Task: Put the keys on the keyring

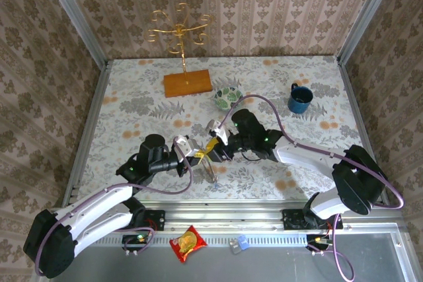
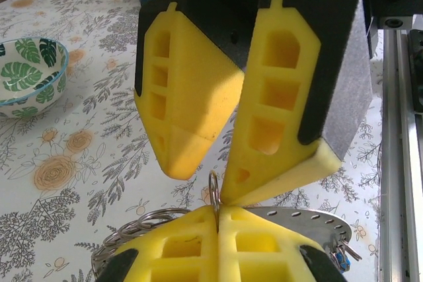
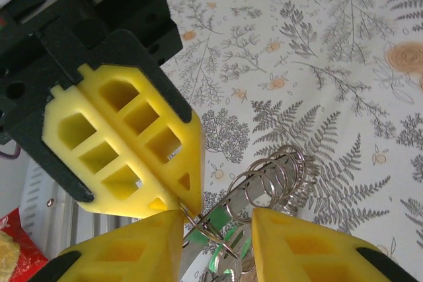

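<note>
The keyring (image 2: 310, 224), a flat grey band with holes, hangs on edge just above the table (image 1: 210, 171). Several thin split rings (image 3: 277, 176) are threaded on it. My left gripper (image 2: 217, 208) is shut on one small wire ring (image 2: 215, 189) that stands upright between its pads. My right gripper (image 3: 218, 216) faces it tip to tip (image 1: 213, 144), open, with the band and the green key (image 3: 226, 241) in the gap between its fingers. In the left wrist view a blue key (image 2: 339, 260) hangs at the band's right end.
A green leaf-patterned bowl (image 1: 227, 99) and a blue mug (image 1: 299, 99) stand behind the grippers. A gold stand on a wooden base (image 1: 188, 84) is at the back. A snack packet (image 1: 188, 242) lies on the front rail.
</note>
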